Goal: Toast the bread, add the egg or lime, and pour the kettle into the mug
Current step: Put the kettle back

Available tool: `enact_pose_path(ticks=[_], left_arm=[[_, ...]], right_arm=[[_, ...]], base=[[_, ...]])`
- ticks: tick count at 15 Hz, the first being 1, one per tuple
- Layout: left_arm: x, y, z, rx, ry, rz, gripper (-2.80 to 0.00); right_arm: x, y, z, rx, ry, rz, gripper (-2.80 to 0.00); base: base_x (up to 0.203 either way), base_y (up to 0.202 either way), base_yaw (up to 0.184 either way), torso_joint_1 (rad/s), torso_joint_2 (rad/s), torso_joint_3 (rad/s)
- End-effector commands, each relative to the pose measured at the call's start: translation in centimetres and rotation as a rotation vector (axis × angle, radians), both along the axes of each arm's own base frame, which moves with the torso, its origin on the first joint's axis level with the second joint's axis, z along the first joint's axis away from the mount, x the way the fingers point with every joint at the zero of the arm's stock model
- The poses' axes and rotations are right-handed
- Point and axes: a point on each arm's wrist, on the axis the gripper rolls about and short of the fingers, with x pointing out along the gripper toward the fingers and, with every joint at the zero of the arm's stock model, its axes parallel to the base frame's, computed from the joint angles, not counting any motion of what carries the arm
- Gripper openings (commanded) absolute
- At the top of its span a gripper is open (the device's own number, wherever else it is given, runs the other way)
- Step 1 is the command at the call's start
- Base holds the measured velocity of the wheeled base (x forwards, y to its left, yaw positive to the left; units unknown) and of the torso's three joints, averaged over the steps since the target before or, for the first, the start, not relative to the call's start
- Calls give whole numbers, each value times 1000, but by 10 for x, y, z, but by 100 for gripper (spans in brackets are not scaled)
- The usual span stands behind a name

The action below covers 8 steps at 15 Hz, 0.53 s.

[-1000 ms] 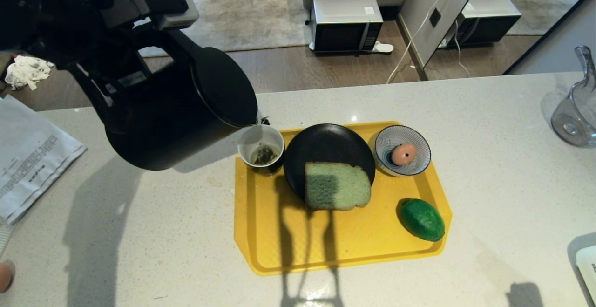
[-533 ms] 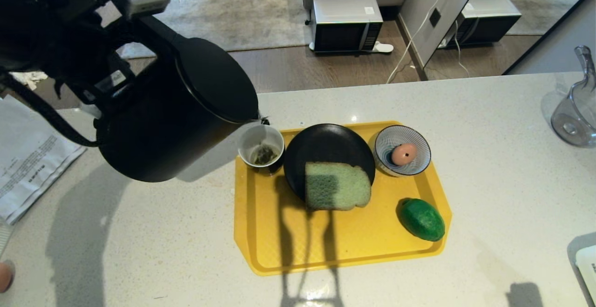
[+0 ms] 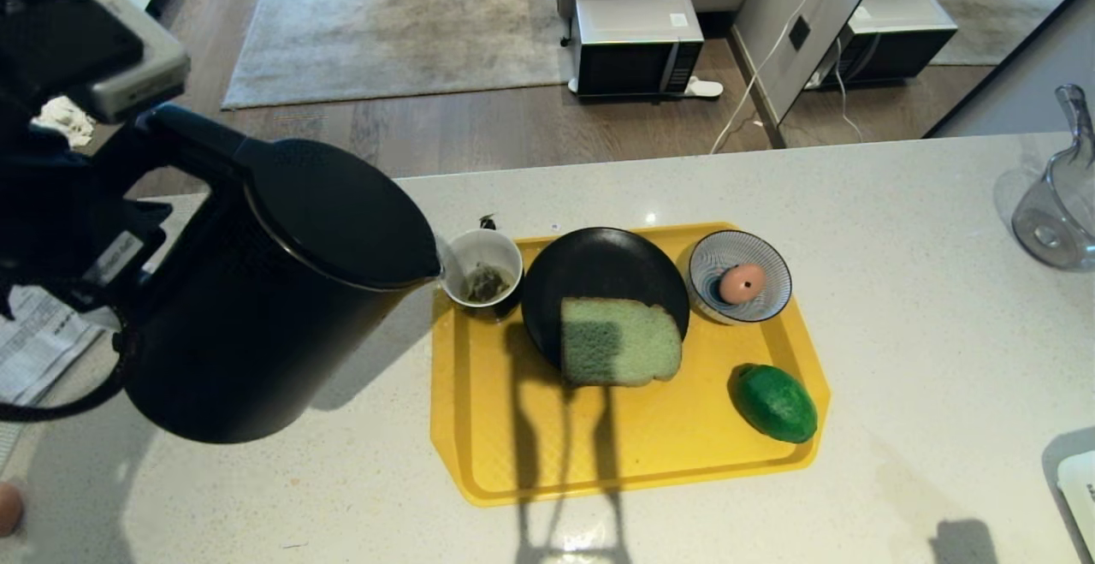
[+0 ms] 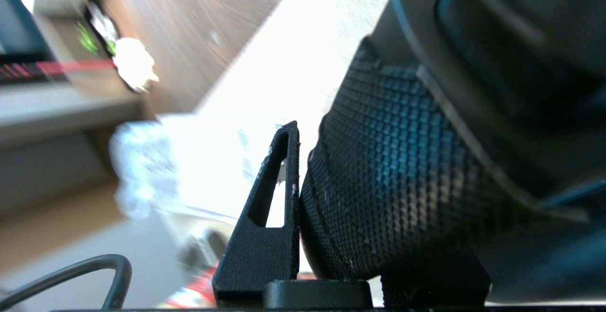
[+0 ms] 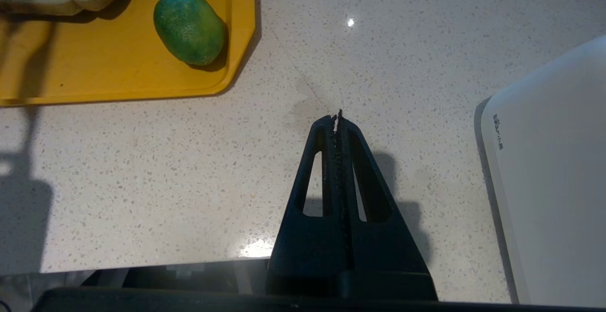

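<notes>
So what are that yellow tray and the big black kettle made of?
The yellow tray looks like moulded plastic: uniform colour, rounded raised rim, soft sheen. The kettle seems matte black plastic or coated metal, hard to tell which; its handle shows a fine textured grip.

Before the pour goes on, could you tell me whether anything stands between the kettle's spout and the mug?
Nothing visible does. The kettle, held by the left gripper, has its spout right beside the open mug.

I work in a home kitchen: speckled stone counter point(image 3: 898, 204), wood floor point(image 3: 513, 127), rug point(image 3: 402, 25), microwave point(image 3: 637, 40) set against the wall.
</notes>
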Motion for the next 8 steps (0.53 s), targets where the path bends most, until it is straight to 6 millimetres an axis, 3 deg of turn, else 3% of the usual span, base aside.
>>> enact_pose_path(ticks=[1, 5, 8], left_arm=[[-13, 11, -25, -84, -63, 25, -280], [-4, 23, -64, -246, -258, 118, -280], [4, 46, -91, -300, -340, 144, -280]], right_arm=[[0, 0, 0, 0, -1, 0, -280], [0, 0, 0, 0, -1, 0, -280], [0, 0, 0, 0, -1, 0, -280]], base=[[0, 0, 0, 0, 0, 0], [0, 0, 0, 0, 0, 0], [0, 0, 0, 0, 0, 0]])
